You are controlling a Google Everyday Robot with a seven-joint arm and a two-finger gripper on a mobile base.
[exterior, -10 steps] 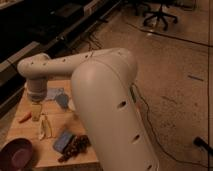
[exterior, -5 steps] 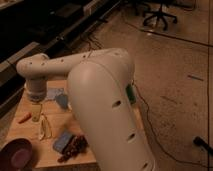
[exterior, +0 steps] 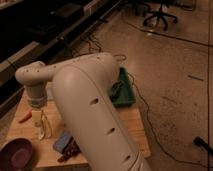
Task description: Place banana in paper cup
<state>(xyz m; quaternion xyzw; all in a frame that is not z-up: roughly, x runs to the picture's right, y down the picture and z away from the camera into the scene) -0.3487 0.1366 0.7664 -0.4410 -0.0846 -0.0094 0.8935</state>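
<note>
One banana point(exterior: 44, 129) lies on the table point(exterior: 132, 125), toward the end at the left of the view. It is slender and pale and looks split along its length. Right over its upper end hangs the gripper point(exterior: 36, 115), pointing straight down from the arm point(exterior: 90, 110). That upright stance suits a grasp from above on something lying flat. I cannot tell whether the gripper is closed on the banana, touching it, or just above it. The banana seems to rest on the wood, so I judge the pick-up not yet done. No cup shows clearly; it may sit behind the arm, which covers much of the table's middle. Just beside the gripper lies a carrot point(exterior: 25, 118), close enough to be nudged by a careless grasp. Nearer the camera are a bowl point(exterior: 17, 152) and a blue thing point(exterior: 62, 141). A green tray point(exterior: 122, 92) sits at the table's far edge, well apart from the banana.
</note>
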